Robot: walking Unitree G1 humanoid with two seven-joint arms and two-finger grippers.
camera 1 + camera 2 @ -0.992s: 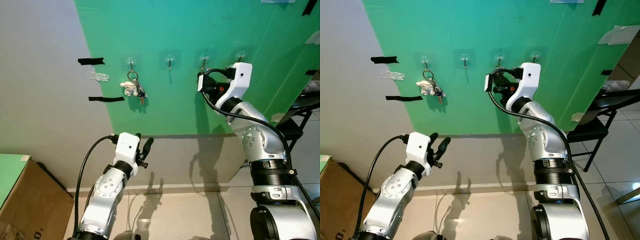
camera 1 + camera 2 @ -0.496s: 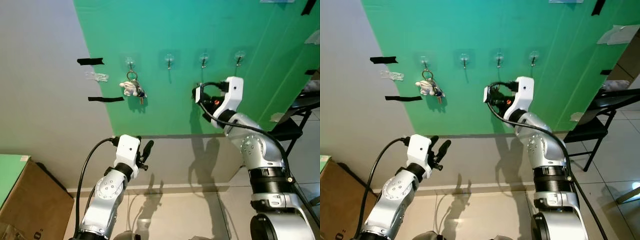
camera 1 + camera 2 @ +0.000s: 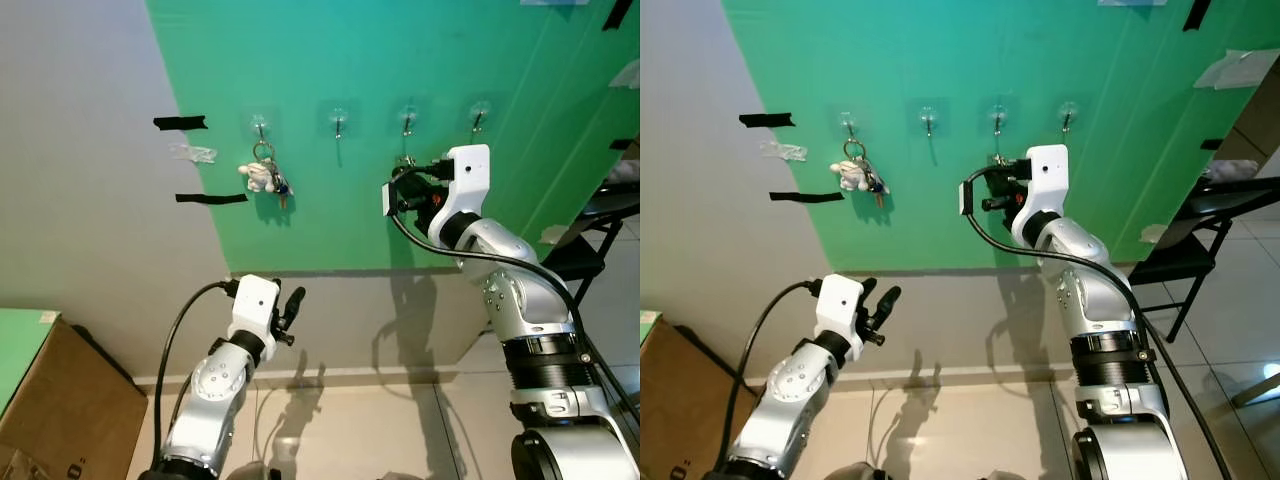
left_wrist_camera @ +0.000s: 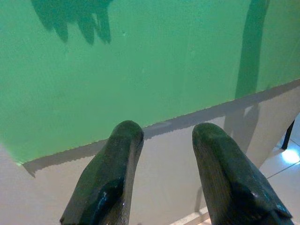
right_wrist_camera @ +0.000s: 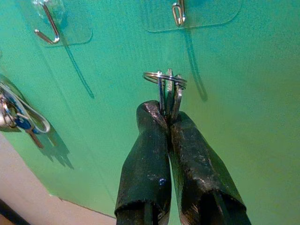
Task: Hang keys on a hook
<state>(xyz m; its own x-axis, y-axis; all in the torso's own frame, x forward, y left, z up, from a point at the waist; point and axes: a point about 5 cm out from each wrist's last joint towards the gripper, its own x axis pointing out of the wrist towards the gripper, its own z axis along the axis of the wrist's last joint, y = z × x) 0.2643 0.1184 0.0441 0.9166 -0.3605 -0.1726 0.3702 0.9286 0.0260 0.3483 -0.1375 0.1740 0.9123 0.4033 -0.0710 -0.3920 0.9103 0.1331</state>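
Observation:
Four clear stick-on hooks sit in a row on the green board [image 3: 330,60]. The leftmost hook [image 3: 261,125] carries a key bunch with a white charm [image 3: 268,178]. My right gripper [image 5: 169,117] is shut on a second key ring [image 5: 165,79], held edge-on to the board just below the third hook [image 5: 178,13], with a gap between ring and hook. In the left eye view that gripper [image 3: 412,188] is under the third hook [image 3: 408,118]. My left gripper [image 4: 164,136] is open and empty, low by the board's bottom edge [image 3: 292,305].
Strips of black tape [image 3: 180,122] and clear tape [image 3: 195,153] mark the grey wall to the left. A cardboard box [image 3: 60,400] stands on the floor at lower left. A black chair [image 3: 590,250] is at the right edge.
My right gripper came down from the third hook, then rose a little and now holds the key ring under the third hook. My left arm sank slightly.

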